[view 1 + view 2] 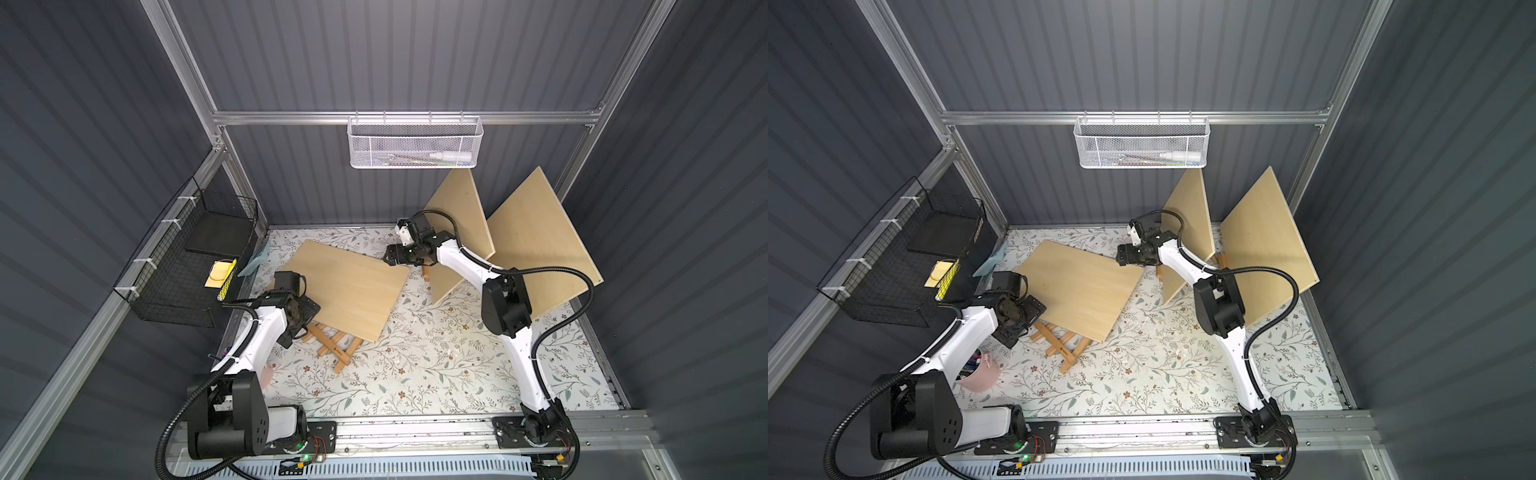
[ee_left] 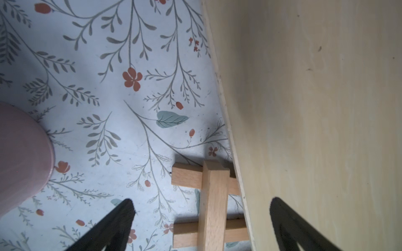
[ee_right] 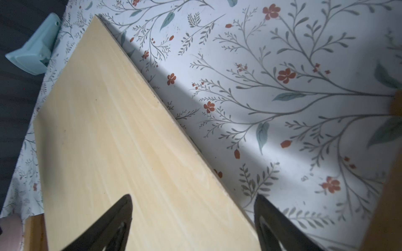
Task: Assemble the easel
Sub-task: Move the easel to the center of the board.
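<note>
**Easel flat under its board, standing it up not yet done**

The wooden easel (image 1: 337, 350) lies folded on the table (image 1: 415, 374), left of centre, with a board (image 1: 347, 286) resting over most of it. Both grippers are released and grasp nothing. The left gripper (image 2: 201, 200) hangs spread above the easel's slats at the board's edge. The right gripper (image 3: 194, 195) is spread over the board's far corner. Two other boards (image 1: 457, 232) (image 1: 544, 245) stand propped at the back right. Opening and raising this easel appears to remain.

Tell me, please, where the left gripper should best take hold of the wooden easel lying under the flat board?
Probably the long leg of the easel that sticks out past the near edge of the board; the rest is covered. Come from above on the near side with the open left gripper, jaws across the leg's narrow width.
</note>
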